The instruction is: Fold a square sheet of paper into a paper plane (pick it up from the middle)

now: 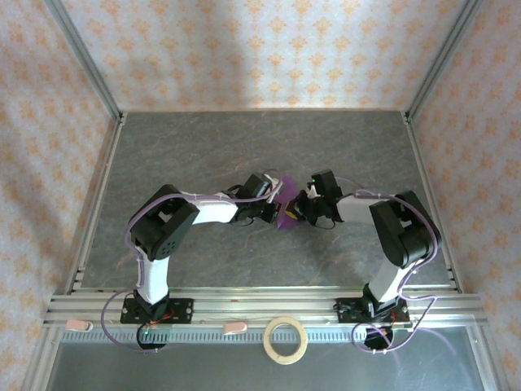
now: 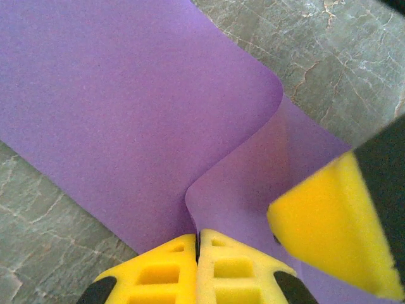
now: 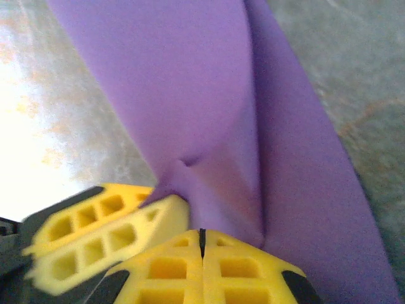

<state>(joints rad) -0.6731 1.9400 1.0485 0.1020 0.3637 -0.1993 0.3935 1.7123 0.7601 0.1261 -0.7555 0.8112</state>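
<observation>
Left hand (image 2: 197, 239) and right hand (image 3: 201, 235), just beside each other, are each clamped shut on the near part of the purple paper (image 2: 126, 114), whose soft bend runs straight ahead of both, over the worktop (image 2: 38, 253).

Black-and-white arms (image 1: 163, 244), yellow pincer pads (image 2: 158, 272), seemingly lilac cables (image 1: 104, 308)
</observation>
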